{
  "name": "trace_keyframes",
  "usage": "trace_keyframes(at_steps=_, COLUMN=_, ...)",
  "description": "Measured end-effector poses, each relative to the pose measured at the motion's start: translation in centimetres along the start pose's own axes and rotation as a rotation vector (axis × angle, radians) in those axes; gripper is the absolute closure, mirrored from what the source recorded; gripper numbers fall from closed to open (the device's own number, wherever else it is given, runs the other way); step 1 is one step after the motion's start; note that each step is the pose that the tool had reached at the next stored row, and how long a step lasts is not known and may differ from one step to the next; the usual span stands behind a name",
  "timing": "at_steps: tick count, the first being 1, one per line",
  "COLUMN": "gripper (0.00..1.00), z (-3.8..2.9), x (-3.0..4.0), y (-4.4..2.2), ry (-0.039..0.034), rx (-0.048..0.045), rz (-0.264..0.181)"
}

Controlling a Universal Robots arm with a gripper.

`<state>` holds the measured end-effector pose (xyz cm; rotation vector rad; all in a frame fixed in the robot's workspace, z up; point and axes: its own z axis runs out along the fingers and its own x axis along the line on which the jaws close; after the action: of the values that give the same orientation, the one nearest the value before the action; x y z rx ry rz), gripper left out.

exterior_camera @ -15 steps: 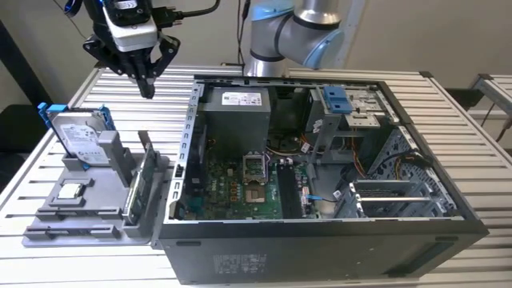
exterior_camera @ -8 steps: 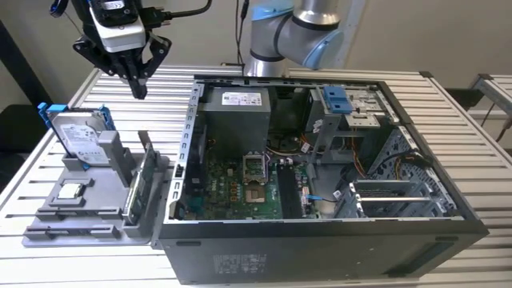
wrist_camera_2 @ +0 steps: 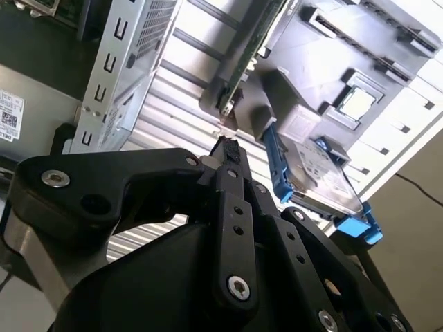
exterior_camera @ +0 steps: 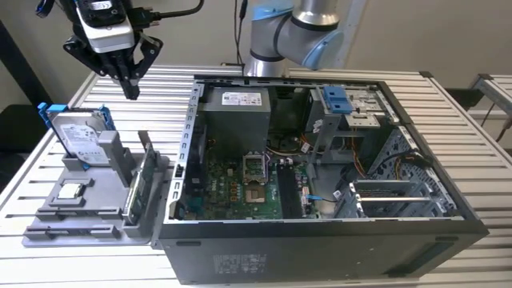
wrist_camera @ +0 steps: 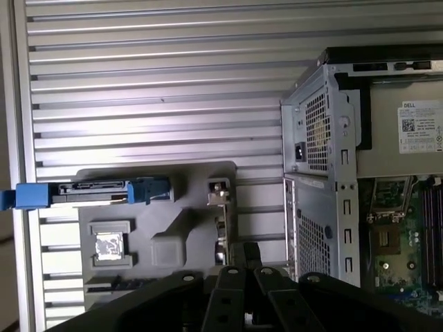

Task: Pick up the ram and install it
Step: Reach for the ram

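**Gripper closed and empty above the tray; ram not yet picked**

My gripper (exterior_camera: 130,90) hangs high over the far corner of the counter (exterior_camera: 472,162), at the exterior view's left. Its fingers are drawn together to a point with nothing between them, and the second wrist view shows the tips meeting.

Nearer than that lies the grey tray (exterior_camera: 48,239), just beside the open case (exterior_camera: 320,258). I take the ram (exterior_camera: 80,211) to be the thin dark stick lying in a slot toward the tray's near end, just nearer than the chip (exterior_camera: 71,191). In the first wrist view it is the dark strip beside that chip. The hard drive (exterior_camera: 80,135) stands at the tray's far end, and the green board (exterior_camera: 138,189) stands on edge along the side next to the case.

I judge the step in hand to be the reach for the ram. To do it well I must spread my fingers before I descend. I should set them across the stick's thin faces at the middle of its length and come straight down, because the drive and the board stand taller close by. A stick this thin would likely tilt or bind in its slot if I pinched it off-centre, so a square, light hold looks best.

The counter is pale ribbed metal, slat after slat with grooves between, and the tray sits flat on it. My arm's base (exterior_camera: 268,57) rises at the far edge before a plain pale wall. A second slatted table (exterior_camera: 496,90) stands at the far right of the exterior view.
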<state>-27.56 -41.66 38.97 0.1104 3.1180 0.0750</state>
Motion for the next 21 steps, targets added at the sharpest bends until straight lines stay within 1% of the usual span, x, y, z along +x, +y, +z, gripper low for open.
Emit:
trace_keyframes(at_steps=13, gripper=0.89, z=-0.02, x=2.09, y=-0.46, ry=0.0001, rx=0.0, rz=0.0)
trace_keyframes(at_steps=20, gripper=0.89, z=-0.03, x=3.38, y=-0.66, ry=0.0, rx=0.0, rz=0.0)
trace_keyframes(at_steps=21, gripper=0.89, z=-0.03, x=3.7, y=-0.71, ry=0.0, rx=0.0, rz=0.0)
